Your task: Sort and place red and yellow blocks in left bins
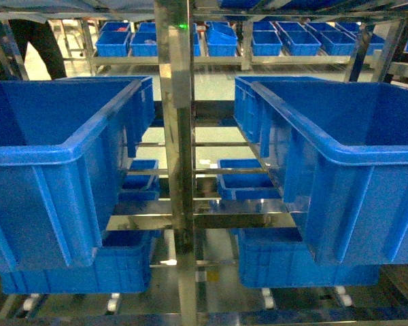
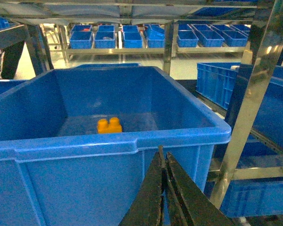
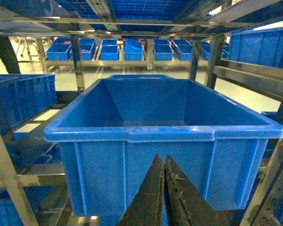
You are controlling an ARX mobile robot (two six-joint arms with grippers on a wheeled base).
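An orange-yellow two-stud block (image 2: 109, 125) lies on the floor of the big blue left bin (image 2: 108, 143), toward its back. My left gripper (image 2: 163, 153) is shut and empty, low in front of that bin's near wall, below the rim. My right gripper (image 3: 164, 159) is also shut with nothing in it, in front of the near wall of the blue right bin (image 3: 170, 134); the part of that bin's floor in view is bare. The red block is out of view. Neither gripper shows in the head view, where the left bin (image 1: 61, 159) and right bin (image 1: 340, 153) flank a steel post (image 1: 179, 136).
Steel rack uprights stand close by: one (image 2: 252, 101) right of the left bin, another (image 3: 9, 174) left of the right bin. More blue bins (image 1: 265, 187) sit on lower shelves and on a far rack (image 1: 224, 41). A person in dark clothes (image 1: 37, 41) stands at back left.
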